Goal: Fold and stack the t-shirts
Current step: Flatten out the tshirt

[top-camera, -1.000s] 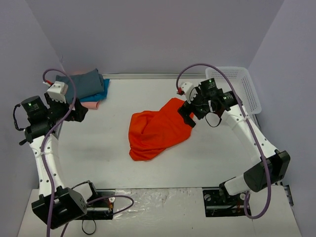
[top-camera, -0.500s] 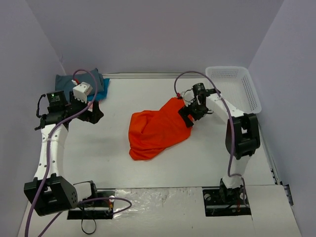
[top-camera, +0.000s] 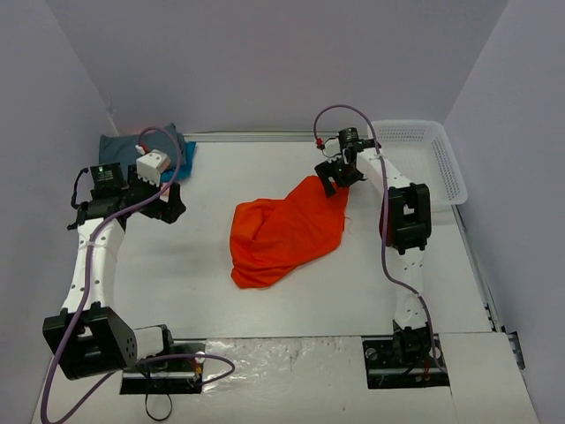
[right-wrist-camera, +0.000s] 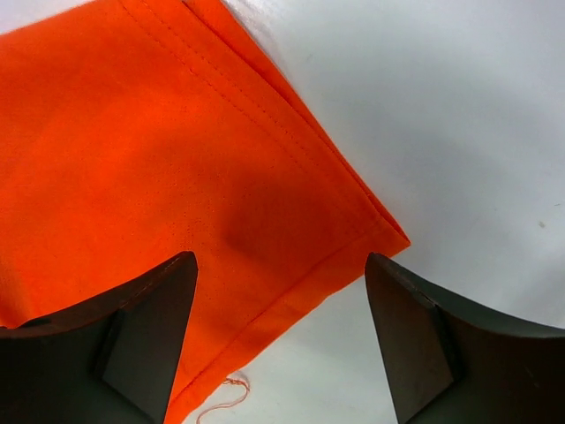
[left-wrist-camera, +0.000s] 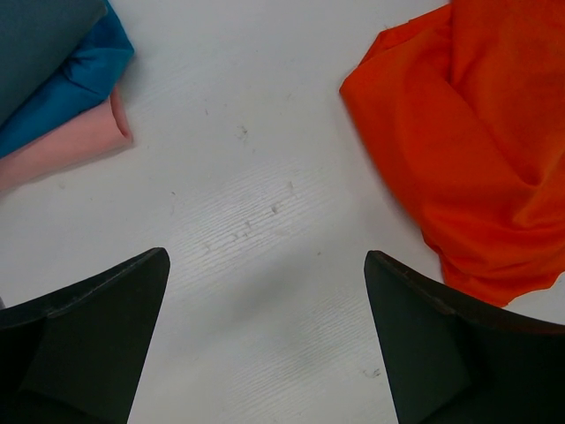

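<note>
Lying in a loose, crumpled heap, the orange t-shirt [top-camera: 284,231] takes up the middle of the table [top-camera: 203,265], with its wider bunched end toward the near edge and a narrower part reaching toward the far right. At that far right tip a hemmed corner lies flat on the table, and a short loose thread curls out from the hem. The right end effector [top-camera: 334,179] hangs directly over this corner with its fingers spread, one on each side of it; the cloth shows between them and is not pinched. In the far left corner of the table three folded t-shirts lie piled together, well apart from the orange one: a dark grey-teal shirt [left-wrist-camera: 40,35] on top, a bright blue shirt [left-wrist-camera: 75,75] beneath it, and a pale pink shirt [left-wrist-camera: 62,146] at the bottom. The left end effector [top-camera: 168,205] is above bare table between that pile and the orange t-shirt, its fingers spread wide and holding nothing. A white mesh basket [top-camera: 433,150] stands at the far right corner.
</note>
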{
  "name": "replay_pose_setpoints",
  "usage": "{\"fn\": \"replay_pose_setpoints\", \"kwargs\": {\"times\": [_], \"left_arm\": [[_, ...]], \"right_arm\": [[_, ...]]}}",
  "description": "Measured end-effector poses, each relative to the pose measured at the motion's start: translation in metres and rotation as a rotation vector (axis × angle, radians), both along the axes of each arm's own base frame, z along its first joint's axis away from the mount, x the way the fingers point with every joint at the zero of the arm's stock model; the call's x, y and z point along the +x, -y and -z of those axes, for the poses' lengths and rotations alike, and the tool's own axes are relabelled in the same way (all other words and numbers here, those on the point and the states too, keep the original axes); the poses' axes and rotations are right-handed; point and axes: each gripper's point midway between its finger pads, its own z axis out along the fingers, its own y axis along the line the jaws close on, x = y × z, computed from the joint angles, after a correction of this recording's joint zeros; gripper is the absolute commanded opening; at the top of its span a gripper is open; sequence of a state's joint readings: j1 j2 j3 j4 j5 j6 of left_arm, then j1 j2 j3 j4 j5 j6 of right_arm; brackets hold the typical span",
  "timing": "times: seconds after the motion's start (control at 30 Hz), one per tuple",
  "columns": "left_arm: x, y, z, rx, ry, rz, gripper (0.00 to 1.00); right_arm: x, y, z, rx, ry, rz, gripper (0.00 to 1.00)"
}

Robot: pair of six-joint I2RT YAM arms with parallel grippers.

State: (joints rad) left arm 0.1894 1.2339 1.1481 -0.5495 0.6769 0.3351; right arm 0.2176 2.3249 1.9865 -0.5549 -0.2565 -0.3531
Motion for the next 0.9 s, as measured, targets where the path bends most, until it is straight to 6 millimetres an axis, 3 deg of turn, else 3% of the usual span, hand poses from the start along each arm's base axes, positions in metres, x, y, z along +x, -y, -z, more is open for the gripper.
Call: {"fn": "replay_pose_setpoints", "kwargs": {"times": [0.17, 0.23, 0.27, 0.3, 0.33, 0.37, 0.6, 0.7, 0.9], "left_arm": [[0.003, 0.004, 0.008, 0.006, -0.022, 0.014, 0.93], [0.004, 0.006, 0.012, 0.008, -0.036, 0.018, 0.93], [0.004, 0.007, 0.015, 0.009, -0.043, 0.023, 0.95], [0.005, 0.009, 0.017, 0.012, -0.051, 0.026, 0.97], [0.006, 0.01, 0.02, 0.014, -0.058, 0.029, 0.97], [0.006, 0.012, 0.022, 0.017, -0.065, 0.033, 0.97], [0.023, 0.042, 0.044, 0.023, -0.137, 0.119, 0.9], [0.043, 0.067, 0.058, 0.016, -0.176, 0.188, 0.89], [0.093, 0.113, 0.1, -0.071, -0.288, 0.252, 0.7]], "right_arm": [[-0.008, 0.005, 0.021, -0.024, -0.058, 0.02, 0.71], [-0.009, 0.007, 0.025, -0.039, -0.068, 0.024, 0.61], [-0.009, 0.008, 0.025, -0.041, -0.067, 0.025, 0.48], [-0.009, 0.008, 0.025, -0.044, -0.067, 0.021, 0.21], [-0.009, 0.009, 0.025, -0.047, -0.065, 0.018, 0.05], [-0.01, 0.008, 0.026, -0.043, -0.071, 0.024, 0.0], [-0.012, 0.009, 0.027, -0.043, -0.067, 0.018, 0.0], [-0.014, 0.01, 0.027, -0.047, -0.066, 0.011, 0.0], [-0.022, 0.012, 0.028, -0.055, -0.075, 0.001, 0.0]]}}
